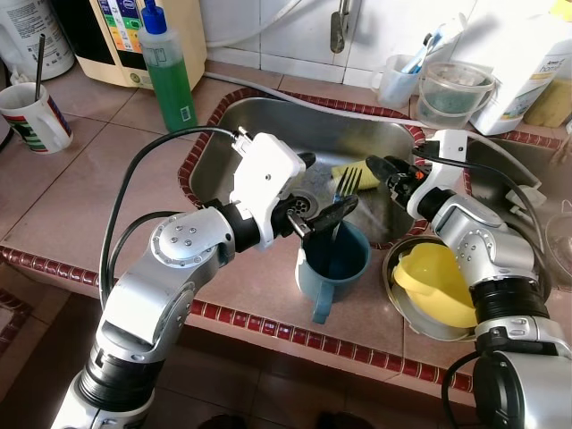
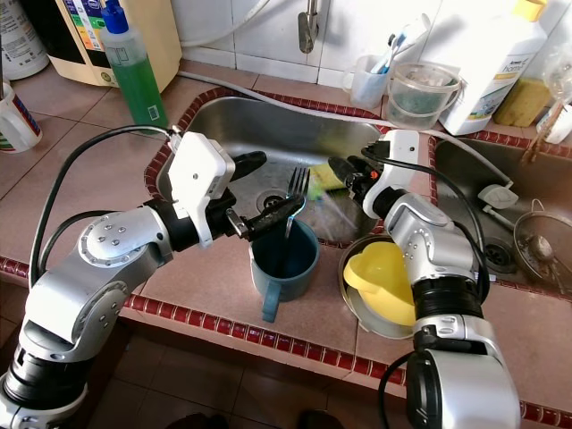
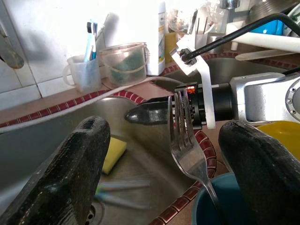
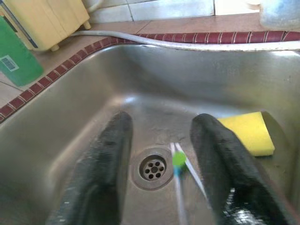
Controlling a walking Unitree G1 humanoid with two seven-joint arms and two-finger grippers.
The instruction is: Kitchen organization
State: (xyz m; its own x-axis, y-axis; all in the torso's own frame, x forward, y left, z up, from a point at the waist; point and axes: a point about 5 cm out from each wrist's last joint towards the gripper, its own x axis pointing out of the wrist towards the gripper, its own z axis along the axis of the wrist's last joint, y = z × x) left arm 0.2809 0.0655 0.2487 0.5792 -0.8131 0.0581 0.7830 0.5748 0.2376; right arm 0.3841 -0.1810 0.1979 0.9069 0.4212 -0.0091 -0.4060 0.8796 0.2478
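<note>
A blue mug (image 1: 335,259) stands on the tiled counter in front of the sink (image 1: 268,125). A metal fork (image 1: 347,183) stands in it, tines up. My left gripper (image 1: 331,181) is open just above the mug, its fingers on either side of the fork and not touching it. My right gripper (image 1: 380,172) is open over the right part of the sink, facing the left one. Beneath it a blurred toothbrush (image 4: 178,164) with a green and blue head is by the drain (image 4: 153,168). A yellow sponge (image 4: 247,132) lies on the sink floor.
A yellow bowl (image 1: 438,281) sits in a metal bowl (image 1: 411,313) right of the mug. Behind the sink are a toothbrush cup (image 1: 398,80), a clear tub (image 1: 451,89) and a white bottle (image 1: 518,63). A green soap bottle (image 1: 170,76) and a white mug (image 1: 31,116) stand at the left.
</note>
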